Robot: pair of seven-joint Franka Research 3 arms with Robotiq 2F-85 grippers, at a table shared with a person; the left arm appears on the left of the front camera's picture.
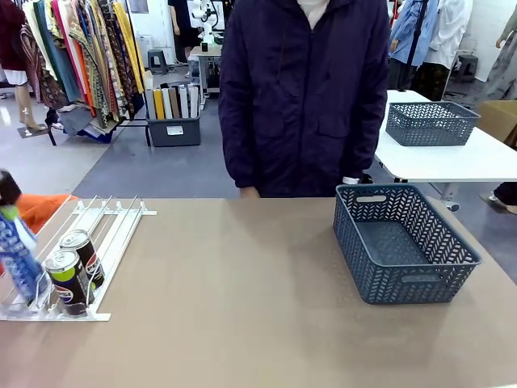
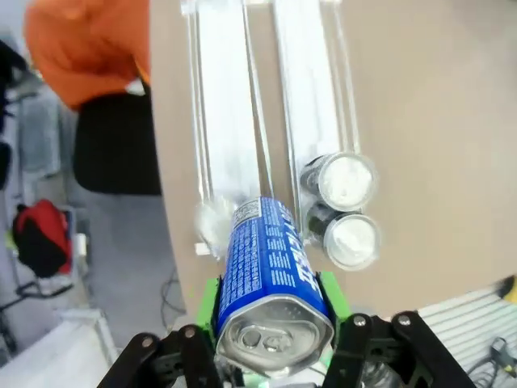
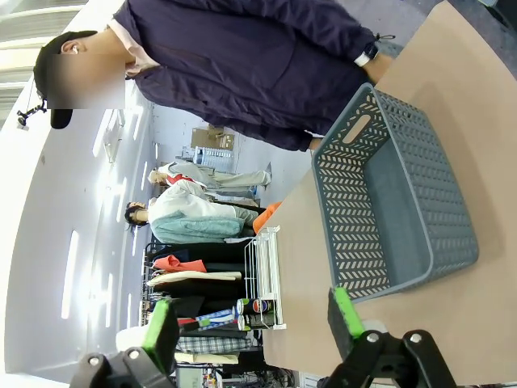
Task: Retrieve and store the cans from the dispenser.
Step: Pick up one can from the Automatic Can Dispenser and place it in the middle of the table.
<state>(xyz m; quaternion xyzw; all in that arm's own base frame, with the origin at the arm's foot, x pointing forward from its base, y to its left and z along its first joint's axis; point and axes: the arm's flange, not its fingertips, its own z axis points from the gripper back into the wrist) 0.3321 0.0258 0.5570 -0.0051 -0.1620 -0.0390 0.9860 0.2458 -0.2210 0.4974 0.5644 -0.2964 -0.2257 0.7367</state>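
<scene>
Tan surface (image 1: 242,323) bears the white rail dispenser (image 1: 113,220) at left, two black Pepsi cans (image 1: 71,275) at its near end, and a grey lattice basket (image 1: 408,284) at right; clothes racks (image 1: 81,56) stand beyond. My left gripper (image 2: 273,303) clamps a slim blue can (image 2: 271,259), cut off at the front view's edge; my right gripper (image 3: 252,317) gapes empty.

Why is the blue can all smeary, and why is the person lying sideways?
Front view: the blue can at the left edge is blurred, likely moving. Left wrist view: it is sharp to its far end, but the lids of the two black cans glare white. Right wrist view: the camera is rolled with the wrist, so the person and basket look tipped.
</scene>
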